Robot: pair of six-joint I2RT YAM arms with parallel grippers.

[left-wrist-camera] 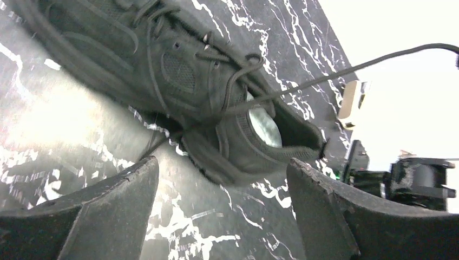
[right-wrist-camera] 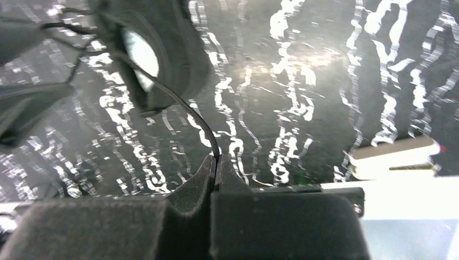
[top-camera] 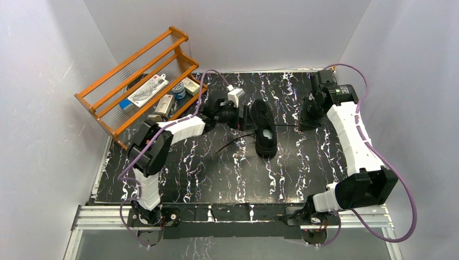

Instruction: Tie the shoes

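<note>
The black shoe (top-camera: 264, 128) lies on the marbled mat with its pale insole showing. My left gripper (top-camera: 247, 115) sits just left of it, open; in the left wrist view the shoe (left-wrist-camera: 178, 81) lies beyond the wide-apart left gripper (left-wrist-camera: 222, 181), which holds nothing. My right gripper (top-camera: 304, 123) is to the right of the shoe, shut on one thin black lace (right-wrist-camera: 187, 108) at the right gripper's tips (right-wrist-camera: 215, 162). That lace (top-camera: 287, 125) runs taut from the shoe's eyelets to it. The other lace (top-camera: 233, 142) lies loose on the mat to the left.
An orange wooden rack (top-camera: 138, 81) holding small boxes and tins stands at the back left, close behind the left arm. White walls enclose the mat on three sides. A purple cable (top-camera: 373, 146) runs along the right arm.
</note>
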